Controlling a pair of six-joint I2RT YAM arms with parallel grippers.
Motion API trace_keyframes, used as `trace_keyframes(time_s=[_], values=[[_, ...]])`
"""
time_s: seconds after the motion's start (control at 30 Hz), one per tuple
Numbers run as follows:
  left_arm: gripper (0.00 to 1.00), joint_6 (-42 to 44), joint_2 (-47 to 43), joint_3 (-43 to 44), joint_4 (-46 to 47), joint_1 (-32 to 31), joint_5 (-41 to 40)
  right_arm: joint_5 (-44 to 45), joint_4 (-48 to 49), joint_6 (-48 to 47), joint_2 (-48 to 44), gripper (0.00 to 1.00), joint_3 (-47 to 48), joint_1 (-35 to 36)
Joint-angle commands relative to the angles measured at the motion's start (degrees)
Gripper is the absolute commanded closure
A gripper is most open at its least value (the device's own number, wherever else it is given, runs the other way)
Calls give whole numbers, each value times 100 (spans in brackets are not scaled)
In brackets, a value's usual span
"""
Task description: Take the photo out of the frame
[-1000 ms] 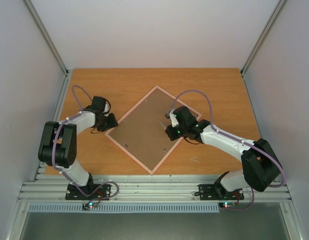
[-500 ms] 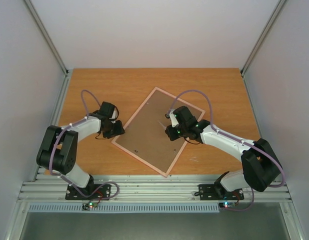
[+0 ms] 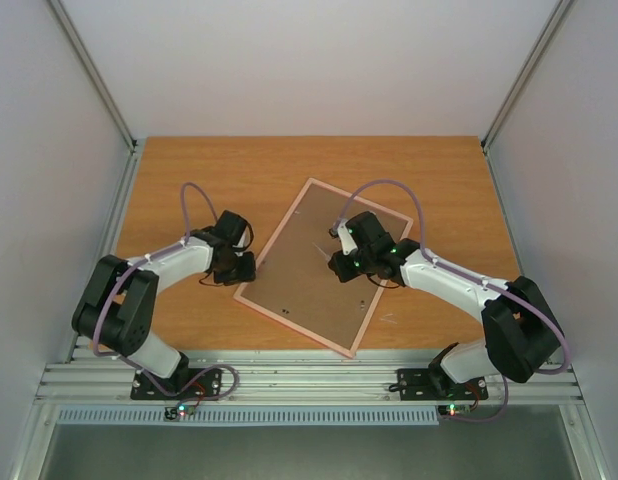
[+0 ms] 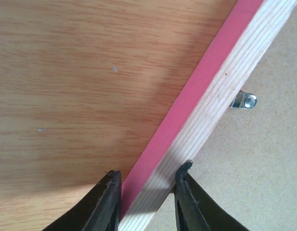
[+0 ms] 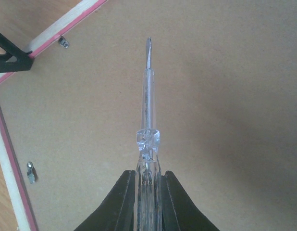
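Right now the frame (image 3: 304,285) is lying face down on the table (image 4: 67,72), brown board (image 5: 225,96) up. The photo is not showing, presumably lying under that board. The left gripper (image 4: 148,171) is straddling the pink rail, a finger against each side, seemingly clamped on it. The right gripper (image 5: 148,174) is holding a clear screwdriver (image 5: 147,106) tight, its tip hovering over bare board, well apart from any tab (image 4: 244,100). The risks: the thin tip may be skidding off a tab and gouging the board, or even the print beneath. The frame may also be swivelling on the smooth table, since only one rail is being pinned.
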Motion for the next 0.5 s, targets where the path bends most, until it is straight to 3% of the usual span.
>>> trace_keyframes(time_s=[0.0,0.13,0.3,0.47], values=[[71,-99,-103,-134,-63,-82,-57,-250,-59,95,146,99,264,-21],[78,-297,-209,-223,76,-84,-76,-331,-78,115,233,99,328,-25],[90,-585,-452,-275,-172,-86,-686,-385,-51,137,257,99,337,-18],[90,-686,-635,-412,-77,-88,-480,-520,-51,142,297,99,360,-12]])
